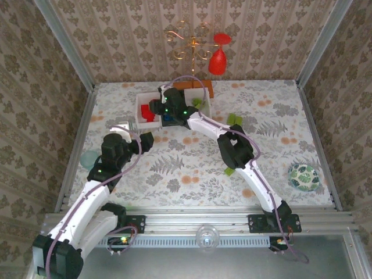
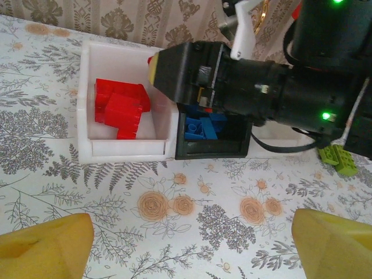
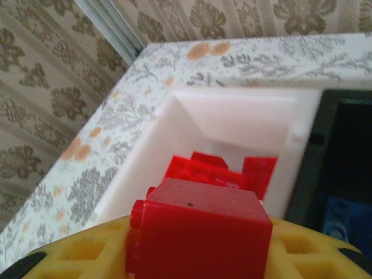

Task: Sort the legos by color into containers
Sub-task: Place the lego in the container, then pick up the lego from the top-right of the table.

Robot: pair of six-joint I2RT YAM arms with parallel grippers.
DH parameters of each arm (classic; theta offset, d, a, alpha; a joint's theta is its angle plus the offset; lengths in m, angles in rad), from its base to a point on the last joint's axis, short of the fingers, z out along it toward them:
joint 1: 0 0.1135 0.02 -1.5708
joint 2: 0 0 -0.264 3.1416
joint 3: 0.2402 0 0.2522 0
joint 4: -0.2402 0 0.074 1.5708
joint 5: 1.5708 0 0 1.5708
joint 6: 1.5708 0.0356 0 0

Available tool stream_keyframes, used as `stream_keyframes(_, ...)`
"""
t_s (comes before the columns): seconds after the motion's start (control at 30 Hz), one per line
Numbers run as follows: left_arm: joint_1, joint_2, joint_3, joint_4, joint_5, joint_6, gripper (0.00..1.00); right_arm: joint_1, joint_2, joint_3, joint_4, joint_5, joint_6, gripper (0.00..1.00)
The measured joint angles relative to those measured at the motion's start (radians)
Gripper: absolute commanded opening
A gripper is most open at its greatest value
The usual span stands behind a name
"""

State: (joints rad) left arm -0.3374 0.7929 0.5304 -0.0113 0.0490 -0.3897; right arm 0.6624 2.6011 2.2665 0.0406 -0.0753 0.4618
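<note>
Right gripper (image 3: pixel 197 254) pinches red brick (image 3: pixel 200 224), lower centre
We'd hold its flat sides (light, stiff, slick); left gripper (image 2: pixel 189 244) wide.

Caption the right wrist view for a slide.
Right gripper holds a red brick over the white bin of sorted red bricks.
</note>
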Motion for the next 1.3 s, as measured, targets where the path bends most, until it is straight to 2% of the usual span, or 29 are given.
stream_keyframes(0.13, 0.000, -0.008, 0.000, 0.000, 0.007, 0.000, 0.90, 0.000, 0.100, 0.177, -0.042, 0.018, 0.018, 0.54)
stream_keyframes(0.3, 0.000, -0.021, 0.000, 0.001, 0.018, 0.000, 0.90, -0.005, 0.168, 0.307, -0.074, 0.036, 0.028, 0.64)
stream_keyframes(0.57, 0.000, -0.022, -0.001, 0.004, 0.039, -0.001, 0.90, -0.031, 0.153, 0.299, -0.116, -0.002, 0.041, 0.68)
stream_keyframes(0.67, 0.000, -0.018, -0.001, 0.005, 0.056, -0.002, 0.90, -0.038, 0.021, 0.083, -0.119, -0.023, 0.030, 0.69)
stream_keyframes(0.9, 0.000, 0.030, -0.001, 0.023, 0.131, -0.003, 0.89, -0.069, -0.531, -0.619, -0.066, -0.022, -0.026, 0.72)
stream_keyframes(1.03, -0.007, 0.081, 0.000, 0.062, 0.199, -0.003, 0.89, -0.158, -0.835, -0.909, -0.073, 0.042, -0.050, 0.73)
stream_keyframes(1.13, -0.033, 0.123, 0.000, 0.081, 0.227, -0.003, 0.89, -0.257, -0.962, -1.066, -0.093, 0.096, -0.055, 0.73)
stream_keyframes(1.3, -0.091, 0.180, 0.014, 0.089, 0.237, -0.003, 0.89, -0.383, -0.958, -1.161, -0.199, 0.185, -0.061, 0.73)
